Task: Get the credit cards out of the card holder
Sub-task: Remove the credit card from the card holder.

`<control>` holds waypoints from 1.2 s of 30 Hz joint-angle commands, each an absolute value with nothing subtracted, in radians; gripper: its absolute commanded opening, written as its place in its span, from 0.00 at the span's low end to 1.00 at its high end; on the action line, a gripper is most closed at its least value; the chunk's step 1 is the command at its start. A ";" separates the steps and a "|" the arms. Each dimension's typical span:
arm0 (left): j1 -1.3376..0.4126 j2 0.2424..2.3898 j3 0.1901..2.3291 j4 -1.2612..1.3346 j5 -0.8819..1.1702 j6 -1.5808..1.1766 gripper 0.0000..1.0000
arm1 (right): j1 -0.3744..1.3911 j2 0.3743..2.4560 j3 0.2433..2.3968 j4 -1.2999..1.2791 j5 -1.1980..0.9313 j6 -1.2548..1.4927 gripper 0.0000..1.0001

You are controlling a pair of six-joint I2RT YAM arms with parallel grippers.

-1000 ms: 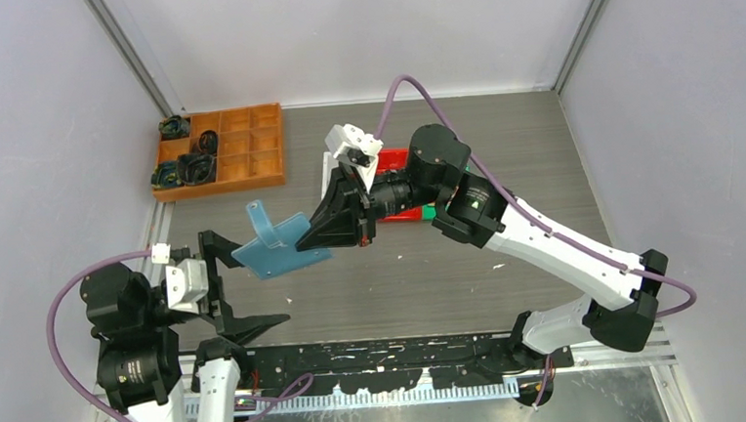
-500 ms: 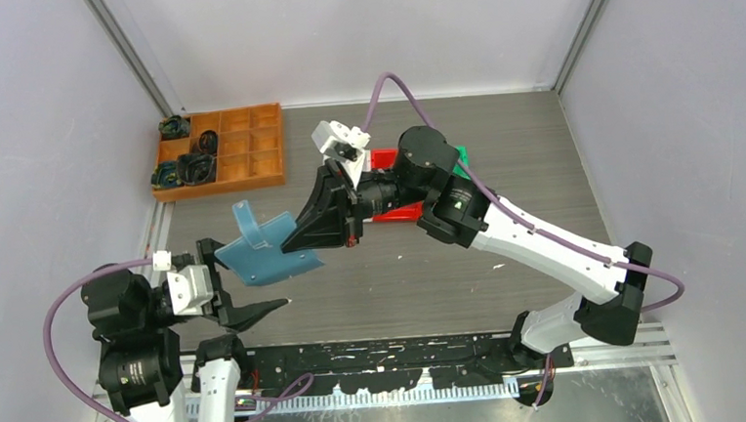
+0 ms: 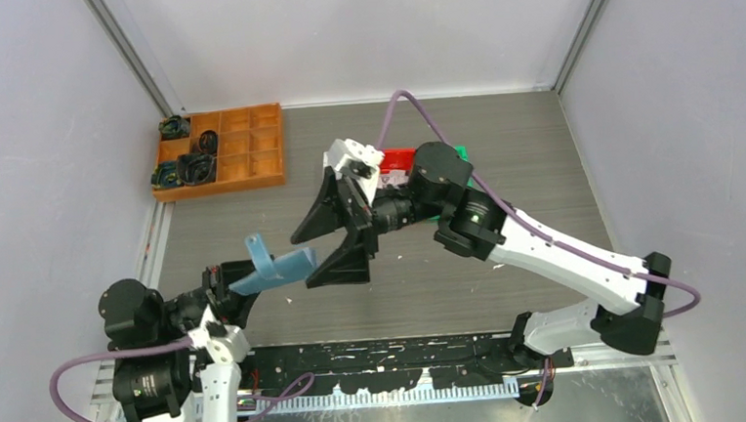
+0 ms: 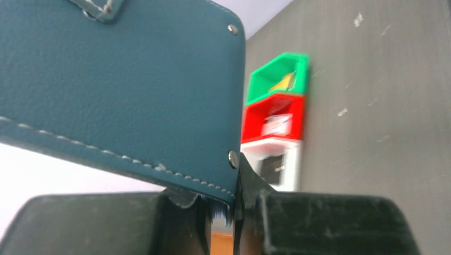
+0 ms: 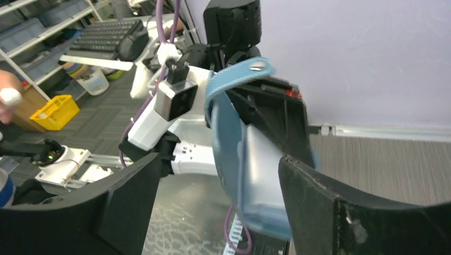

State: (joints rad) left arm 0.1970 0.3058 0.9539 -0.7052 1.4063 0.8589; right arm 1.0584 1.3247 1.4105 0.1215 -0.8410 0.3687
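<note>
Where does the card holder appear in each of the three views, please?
Top external: left of centre, the card holder held aloft.
Left wrist: it fills the upper left, teal outside showing.
Right wrist: centre, between the fingers of the open right pincer.
Shared landmark: the left pincer clamped on its edge.

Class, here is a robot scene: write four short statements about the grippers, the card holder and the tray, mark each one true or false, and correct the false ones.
1. The left gripper is shut on the card holder. True.
2. The right gripper is shut on the card holder. False: it is open, with one finger on either side of the holder.
3. The card holder lies flat on the table. False: the left gripper holds it up off the table.
4. A wooden compartment tray sits at the table's far left corner. True.
</note>
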 commanded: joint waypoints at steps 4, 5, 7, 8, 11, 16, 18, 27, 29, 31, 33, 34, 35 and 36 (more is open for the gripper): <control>0.202 0.304 0.824 -0.734 1.311 2.073 0.00 | 1.060 1.069 1.261 0.037 -0.521 0.299 0.95; 0.202 0.309 0.796 -0.678 1.300 2.159 0.00 | 1.059 1.048 1.241 0.044 -0.436 0.335 0.97; 0.202 0.323 0.725 -0.537 1.288 2.315 0.00 | 1.058 1.040 1.222 0.035 -0.295 0.386 0.99; 0.202 0.331 0.700 -0.486 1.290 2.369 0.00 | 1.057 1.047 1.228 0.013 -0.245 0.410 0.99; 0.202 0.363 0.686 -0.454 1.342 2.515 0.00 | 1.056 1.116 1.263 -0.047 -0.200 0.464 0.99; 0.201 0.382 0.710 -0.454 1.388 2.622 0.00 | 1.051 1.223 1.299 -0.074 -0.294 0.461 0.99; 0.201 0.378 0.719 -0.454 1.397 2.627 0.00 | 1.048 1.273 1.321 -0.073 -0.345 0.474 0.99; 0.200 0.351 0.736 -0.454 1.391 2.616 0.00 | 0.976 1.357 1.288 0.084 -0.468 0.649 0.94; 0.200 0.345 0.733 -0.454 1.399 2.616 0.00 | 0.956 1.356 1.233 0.198 -0.498 0.740 0.91; 0.200 0.345 0.730 -0.454 1.394 2.629 0.00 | 0.939 1.370 1.192 0.356 -0.536 0.857 0.84; 0.201 0.349 0.730 -0.454 1.377 2.631 0.00 | 0.937 1.405 1.200 0.432 -0.581 0.930 0.71; 0.201 0.351 0.730 -0.453 1.367 2.631 0.00 | 0.937 1.424 1.207 0.456 -0.602 0.957 0.66; 0.201 0.352 0.730 -0.447 1.358 2.631 0.00 | 0.937 1.438 1.207 0.493 -0.623 0.996 0.61; 0.200 0.352 0.729 -0.444 1.353 2.632 0.00 | 0.937 1.449 1.203 0.512 -0.631 1.014 0.59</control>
State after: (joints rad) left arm 0.1970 0.3531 0.6987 -0.5110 1.3502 2.0480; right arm 0.9329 1.4143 1.1946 0.2577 -0.5262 0.8310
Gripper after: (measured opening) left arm 0.129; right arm 0.641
